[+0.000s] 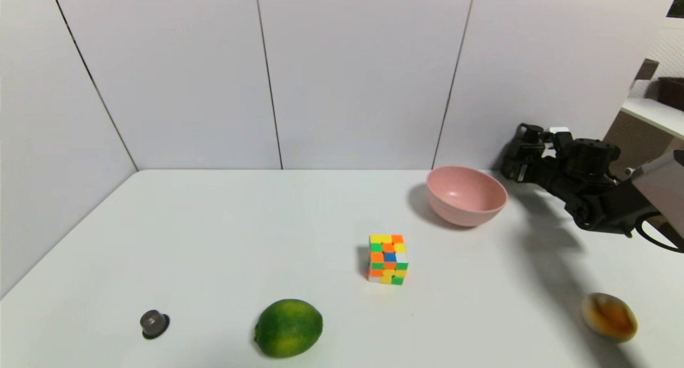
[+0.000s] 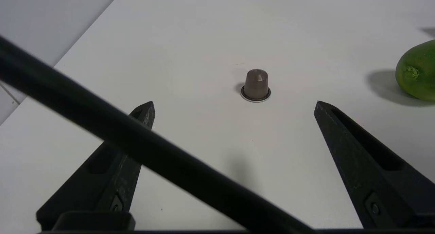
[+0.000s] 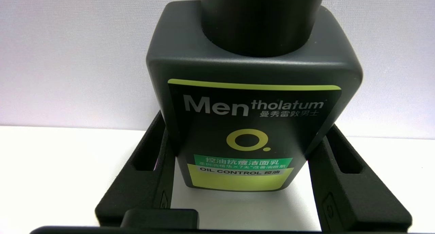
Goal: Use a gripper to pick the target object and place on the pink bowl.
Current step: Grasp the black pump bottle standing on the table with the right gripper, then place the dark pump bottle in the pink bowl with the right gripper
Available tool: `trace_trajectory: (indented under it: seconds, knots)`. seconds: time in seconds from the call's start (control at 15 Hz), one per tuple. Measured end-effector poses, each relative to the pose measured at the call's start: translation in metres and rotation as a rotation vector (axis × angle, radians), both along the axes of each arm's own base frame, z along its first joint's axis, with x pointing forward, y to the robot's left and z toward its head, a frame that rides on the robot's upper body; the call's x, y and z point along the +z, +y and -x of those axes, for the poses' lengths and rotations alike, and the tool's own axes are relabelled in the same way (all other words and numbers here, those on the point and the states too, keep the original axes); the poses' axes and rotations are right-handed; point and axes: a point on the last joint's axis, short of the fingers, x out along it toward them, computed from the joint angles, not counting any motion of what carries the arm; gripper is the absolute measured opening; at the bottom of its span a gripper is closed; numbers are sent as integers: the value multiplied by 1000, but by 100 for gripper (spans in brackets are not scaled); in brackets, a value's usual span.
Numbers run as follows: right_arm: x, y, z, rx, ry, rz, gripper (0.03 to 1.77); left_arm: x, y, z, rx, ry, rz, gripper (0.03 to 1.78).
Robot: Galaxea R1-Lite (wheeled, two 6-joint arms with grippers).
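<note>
Pump bottle [image 3: 253, 101] between right claw [image 3: 244, 179] fingers, seemingly gripped.

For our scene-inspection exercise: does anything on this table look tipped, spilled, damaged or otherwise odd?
Nothing stands out. The pink bowl sits upright and empty. The right gripper holds the Mentholatum pump bottle upright. The lime, puzzle cube and coffee capsule look intact. The left gripper hangs open near the capsule.
</note>
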Motion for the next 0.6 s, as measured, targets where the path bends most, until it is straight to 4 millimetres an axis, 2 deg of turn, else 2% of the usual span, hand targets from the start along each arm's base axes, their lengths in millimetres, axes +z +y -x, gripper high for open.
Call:
trace_trajectory:
  seconds: [0.4,0.6]
  knots:
    - [4,0,1,-1,-6,1,107,0,0,0,0,0,0,169]
    - [12,1,10,-1,3,-3,106,0,0,0,0,0,0,169]
